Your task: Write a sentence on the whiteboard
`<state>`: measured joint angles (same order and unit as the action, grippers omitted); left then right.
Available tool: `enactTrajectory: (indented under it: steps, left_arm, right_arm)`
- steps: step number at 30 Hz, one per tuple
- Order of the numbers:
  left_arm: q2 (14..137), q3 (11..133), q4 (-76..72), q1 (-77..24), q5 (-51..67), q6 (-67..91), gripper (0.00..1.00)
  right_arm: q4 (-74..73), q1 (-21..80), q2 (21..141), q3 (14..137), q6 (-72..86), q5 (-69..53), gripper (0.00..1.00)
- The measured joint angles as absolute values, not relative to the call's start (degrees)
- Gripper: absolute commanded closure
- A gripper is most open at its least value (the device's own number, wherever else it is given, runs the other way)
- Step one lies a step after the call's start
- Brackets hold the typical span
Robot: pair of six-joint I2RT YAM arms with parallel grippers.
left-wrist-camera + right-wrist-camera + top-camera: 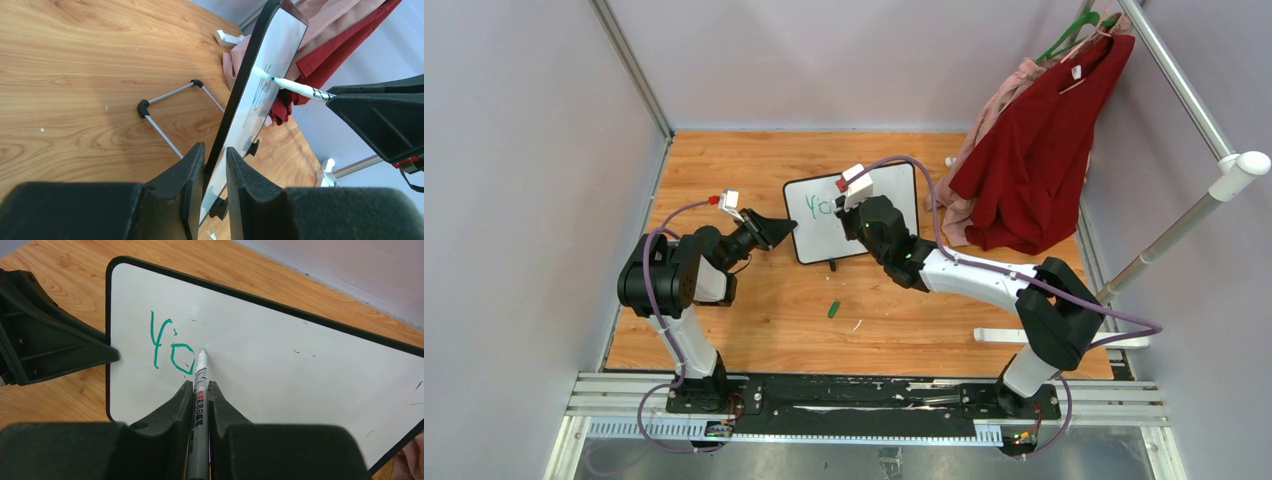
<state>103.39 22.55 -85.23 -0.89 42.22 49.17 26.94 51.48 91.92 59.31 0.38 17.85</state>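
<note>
The whiteboard (894,190) stands upright on the wooden table; it also shows in the right wrist view (300,360) and edge-on in the left wrist view (280,45). Green lettering (172,345) reads "Yo", the start of the sentence. My left gripper (215,165) is shut on the board's left edge, also seen from above (786,230). My right gripper (200,390) is shut on a white marker (199,405), whose tip touches the board just right of the "o". The marker also shows in the left wrist view (300,89).
A green marker cap (833,309) lies on the table in front of the board. Red and pink clothes (1034,150) hang on a rack at the right, its white pole (1184,215) slanting down to the table. The board's wire stand (165,105) sits behind it.
</note>
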Motion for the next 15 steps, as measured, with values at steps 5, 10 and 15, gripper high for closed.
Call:
enactTrajectory:
  steps: [5, 10, 15]
  left_arm:
    - [103.4, 22.5, -85.2, -0.9, 42.2, 49.2, 0.73]
    - [103.4, 22.5, -85.2, -0.9, 42.1, 49.2, 0.73]
    - [103.4, 22.5, -85.2, -0.9, 41.9, 49.2, 0.73]
  right_arm:
    - [26.7, 51.5, 91.9, 59.1, 0.7, 17.8, 1.00]
    - [26.2, 51.5, 91.9, 58.3, 1.0, 17.8, 1.00]
    - [26.0, 51.5, 91.8, 57.2, 1.3, 17.8, 1.00]
